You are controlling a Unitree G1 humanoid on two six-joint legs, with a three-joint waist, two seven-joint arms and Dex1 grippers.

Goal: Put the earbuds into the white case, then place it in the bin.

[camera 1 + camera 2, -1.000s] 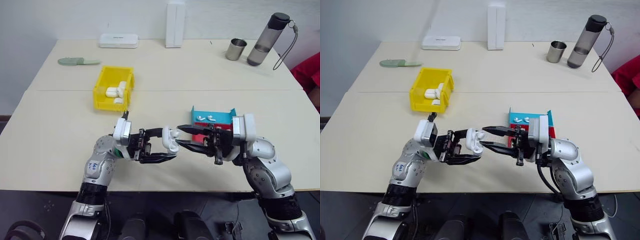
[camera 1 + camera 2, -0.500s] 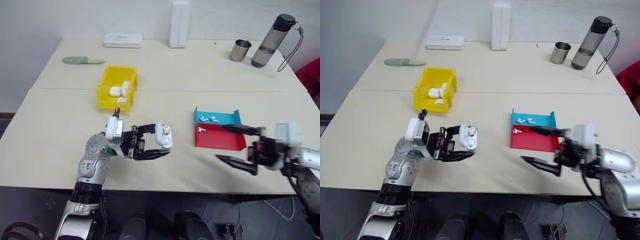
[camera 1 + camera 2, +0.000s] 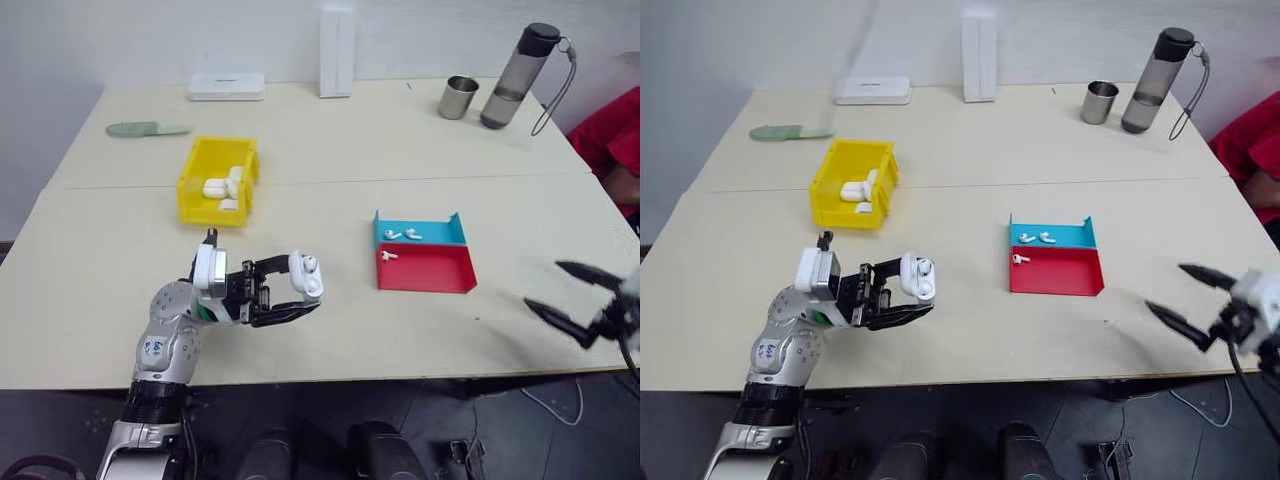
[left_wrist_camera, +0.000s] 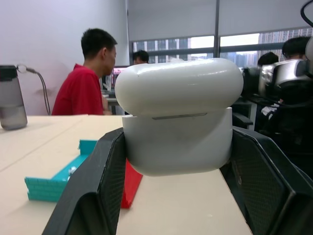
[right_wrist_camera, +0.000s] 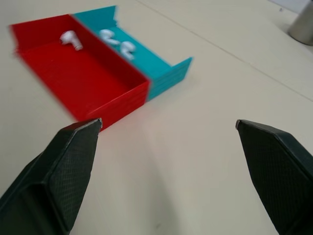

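The left end effector (image 3: 300,293) is squeezed tight around the small shiny white rounded case (image 3: 306,274), held above the tabletop (image 3: 400,150) with its lid open. The right end effector (image 3: 572,297) is spread wide and holds nothing. The small bright yellow plastic bin (image 3: 216,180) sits farther back from the white case and a bit left, so the left arm is nearer. Three tiny white earbuds (image 3: 400,236) lie in the red and blue trays (image 3: 425,268), right of the case.

bin: small yellow plastic bin (image 3: 218,178) on beige table (image 3: 320,140), left half | trays: shallow blue tray (image 3: 418,230) directly behind, touching, shallow red tray (image 3: 424,268), right of centre | far edge: flat white box (image 3: 227,86), tall upright white box (image 3: 337,52)
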